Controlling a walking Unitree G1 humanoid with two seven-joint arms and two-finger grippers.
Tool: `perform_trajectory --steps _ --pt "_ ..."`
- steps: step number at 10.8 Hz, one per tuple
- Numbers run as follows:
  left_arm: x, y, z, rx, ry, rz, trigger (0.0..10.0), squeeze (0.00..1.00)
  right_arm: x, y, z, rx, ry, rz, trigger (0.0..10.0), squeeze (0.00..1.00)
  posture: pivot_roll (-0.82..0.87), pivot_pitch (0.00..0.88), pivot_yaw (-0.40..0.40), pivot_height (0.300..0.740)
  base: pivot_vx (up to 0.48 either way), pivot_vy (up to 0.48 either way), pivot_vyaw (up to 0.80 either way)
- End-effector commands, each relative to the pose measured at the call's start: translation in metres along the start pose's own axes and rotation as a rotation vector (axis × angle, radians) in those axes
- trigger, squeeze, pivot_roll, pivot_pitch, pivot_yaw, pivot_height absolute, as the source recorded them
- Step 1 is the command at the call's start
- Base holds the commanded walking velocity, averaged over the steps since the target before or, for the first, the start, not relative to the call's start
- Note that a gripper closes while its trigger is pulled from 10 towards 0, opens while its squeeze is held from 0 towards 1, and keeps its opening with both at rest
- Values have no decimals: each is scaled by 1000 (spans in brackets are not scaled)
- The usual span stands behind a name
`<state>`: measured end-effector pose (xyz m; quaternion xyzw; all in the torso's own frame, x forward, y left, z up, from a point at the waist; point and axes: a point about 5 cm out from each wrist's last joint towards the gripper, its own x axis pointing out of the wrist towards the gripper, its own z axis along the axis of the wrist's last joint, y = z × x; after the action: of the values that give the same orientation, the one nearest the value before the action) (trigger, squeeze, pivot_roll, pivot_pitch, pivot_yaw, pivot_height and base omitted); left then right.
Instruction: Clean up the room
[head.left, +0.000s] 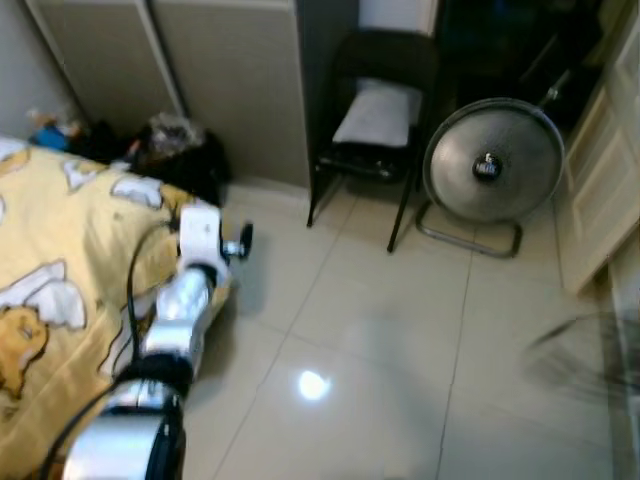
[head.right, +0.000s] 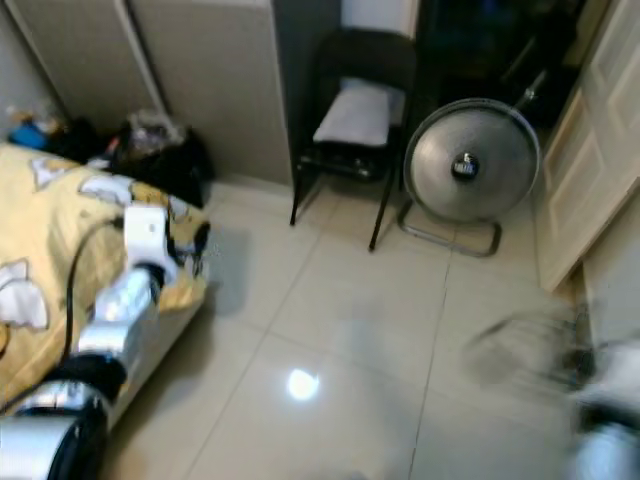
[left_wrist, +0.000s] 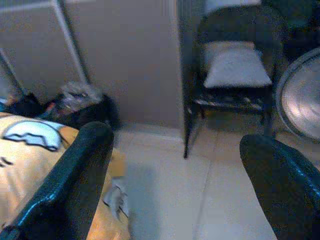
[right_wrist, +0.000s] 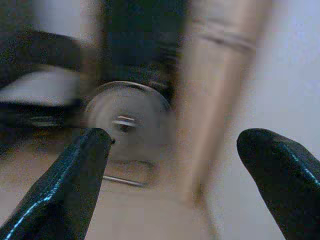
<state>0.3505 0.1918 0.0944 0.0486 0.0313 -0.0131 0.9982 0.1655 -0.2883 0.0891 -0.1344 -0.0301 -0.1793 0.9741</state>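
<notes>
Two pincers: left pincer (left_wrist: 175, 185) and right pincer (right_wrist: 175, 185), both wide, empty.
Clutter: bags (head.left: 180, 150) on floor by bed (head.left: 60, 270).
Handling: likely light, soft; grip at top folds.

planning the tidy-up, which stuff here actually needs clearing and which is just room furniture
Likely to clear:
- black bag with crumpled items on the floor at the wall beside the bed
- small blue clutter in the corner

Just standing there:
- yellow bedspread
- black chair with a pillow
- floor fan

Left gripper open over the bed's edge; right gripper open, blurred.
</notes>
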Motion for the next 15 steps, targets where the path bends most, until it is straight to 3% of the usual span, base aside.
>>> perform_trajectory --steps 1,2,3,4,6,7,11,13,15 --pt "-7 9 -12 13 38 26 10000 0 -2 10 8 -8 -41 65 10000 59 -273 0 26 740 0 0 0" --pt "-11 0 -19 -14 42 31 10000 0 8 10 3 122 51 -13 10000 27 -273 0 19 740 0 0 0" --pt "-11 -7 -21 -33 47 19 10000 0 18 21 4 194 64 14 10000 16 -276 0 25 740 0 0 0" --pt "-9 -26 -16 -18 20 -41 10000 0 24 50 8 229 68 163 10000 0 -272 0 27 740 0 0 0" --pt "-10 -68 0 -27 -61 -177 10000 0 26 89 10 268 90 301 10000 0 -253 0 33 740 0 0 0" --pt "-13 -81 8 -47 -95 -206 10000 0 26 99 12 291 100 332 10000 0 -246 0 33 740 0 0 0" --pt "-7 -79 19 -35 -96 -241 10000 0 24 103 10 309 115 364 10000 0 -222 0 24 740 0 360 0" --pt "-14 -85 12 -64 -59 -258 10000 0 22 104 9 308 125 376 10000 0 -226 0 25 740 0 480 0" --pt "-19 -91 11 -30 -64 -274 10000 0 24 103 8 309 128 369 10000 0 -229 0 33 740 0 240 0"
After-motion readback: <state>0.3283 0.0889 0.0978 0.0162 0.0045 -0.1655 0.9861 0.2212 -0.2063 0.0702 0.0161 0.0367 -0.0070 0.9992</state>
